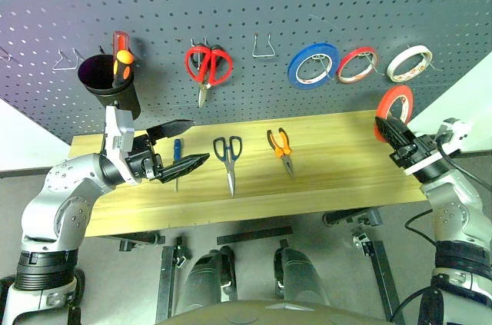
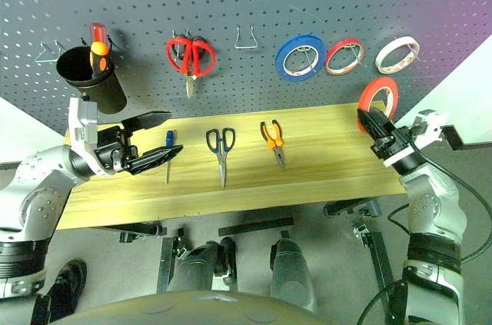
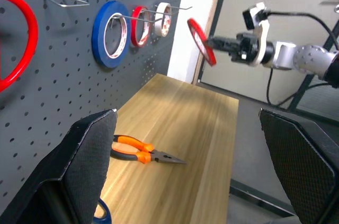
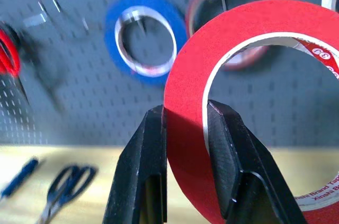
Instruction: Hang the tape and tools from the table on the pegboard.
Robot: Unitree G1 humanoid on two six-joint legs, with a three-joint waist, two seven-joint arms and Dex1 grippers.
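Four tape rolls, three hung on pegboard [image 1: 246,2] (one red tape [image 1: 394,106] held), three tools on table [image 1: 330,179]

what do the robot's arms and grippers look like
Both arms have rounded silver-grey metal segments with black joint bands. The left gripper has two broad, flat black fingers with textured pads, behind a white wrist block. The right gripper has matching black fingers, a white wrist bracket and a black cable trailing along the forearm.
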